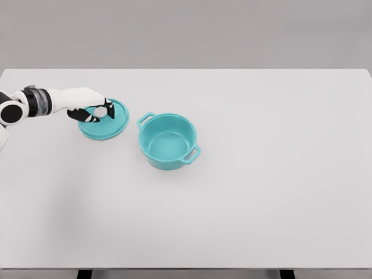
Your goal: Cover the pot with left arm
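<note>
A wide white counter (261,192) fills most of the frame under a plain grey backdrop. Left of centre stands a teal pot (168,141), uncovered, its hollow inside visible, with one loop handle pointing toward the upper left and the other toward the lower right. Just beside it, toward the upper left of the frame, a matching teal lid (113,125) lies flat on the counter, close to the pot but apart from it. The left arm comes in from the left edge of the frame and reaches across to the lid, so that the left hand (93,107) sits over its middle. The fingers (108,108) are curled downward around the small pale knob at the lid's centre, closed on it. The lid itself rests level on the counter.
</note>
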### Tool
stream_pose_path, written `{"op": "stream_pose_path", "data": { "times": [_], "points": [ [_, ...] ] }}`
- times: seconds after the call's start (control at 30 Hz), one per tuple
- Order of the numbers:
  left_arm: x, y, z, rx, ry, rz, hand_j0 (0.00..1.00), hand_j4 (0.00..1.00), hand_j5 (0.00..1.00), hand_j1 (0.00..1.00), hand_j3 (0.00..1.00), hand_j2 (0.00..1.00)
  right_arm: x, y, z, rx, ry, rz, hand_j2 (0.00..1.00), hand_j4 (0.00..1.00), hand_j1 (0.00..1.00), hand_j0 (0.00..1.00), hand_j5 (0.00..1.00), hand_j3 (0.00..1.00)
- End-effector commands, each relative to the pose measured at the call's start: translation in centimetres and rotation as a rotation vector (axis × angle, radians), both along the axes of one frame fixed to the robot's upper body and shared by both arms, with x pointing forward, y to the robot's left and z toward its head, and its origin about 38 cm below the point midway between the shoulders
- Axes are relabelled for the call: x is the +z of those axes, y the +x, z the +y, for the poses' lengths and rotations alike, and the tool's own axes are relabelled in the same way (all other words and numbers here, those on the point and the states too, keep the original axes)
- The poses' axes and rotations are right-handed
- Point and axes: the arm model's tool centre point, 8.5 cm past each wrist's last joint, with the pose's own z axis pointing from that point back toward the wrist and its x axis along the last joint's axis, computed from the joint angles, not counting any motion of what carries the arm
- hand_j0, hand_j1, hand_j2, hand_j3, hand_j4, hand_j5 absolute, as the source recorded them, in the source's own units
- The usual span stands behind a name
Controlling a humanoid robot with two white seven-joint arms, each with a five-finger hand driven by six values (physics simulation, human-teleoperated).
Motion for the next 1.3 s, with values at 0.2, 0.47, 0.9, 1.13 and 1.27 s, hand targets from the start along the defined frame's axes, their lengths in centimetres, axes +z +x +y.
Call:
{"op": "stream_pose_path", "data": {
  "times": [0.2, 0.47, 0.9, 1.13, 1.27],
  "points": [
    [0.6, 0.0, 0.0, -0.002, -0.01, -0.013, 0.52, 0.52, 0.52, 0.52, 0.52, 0.52, 0.0, 0.0, 0.0, 0.001, 0.0, 0.0, 1.0, 1.0, 1.0, 1.0, 1.0, 1.0],
    [2.7, -0.2, 0.5, -0.027, 0.015, -0.064, 0.52, 0.52, 0.52, 0.52, 0.52, 0.52, 0.0, 0.0, 0.0, 0.001, 0.0, 0.0, 1.0, 1.0, 1.0, 1.0, 1.0, 1.0],
    [5.1, -1.9, 1.3, -0.082, 0.013, -0.097, 0.53, 0.53, 0.53, 0.53, 0.53, 0.53, 0.0, 0.0, 0.0, 0.001, 0.0, 0.0, 1.0, 1.0, 1.0, 1.0, 1.0, 1.0],
    [5.9, -3.2, 1.4, -0.126, 0.014, -0.093, 0.52, 0.52, 0.52, 0.52, 0.52, 0.52, 0.0, 0.0, 0.0, 0.001, 0.0, 0.0, 1.0, 1.0, 1.0, 1.0, 1.0, 1.0],
    [6.4, -3.5, 1.2, -0.142, 0.012, -0.098, 0.53, 0.53, 0.53, 0.53, 0.53, 0.53, 0.0, 0.0, 0.0, 0.001, 0.0, 0.0, 1.0, 1.0, 1.0, 1.0, 1.0, 1.0]
  ]
}}
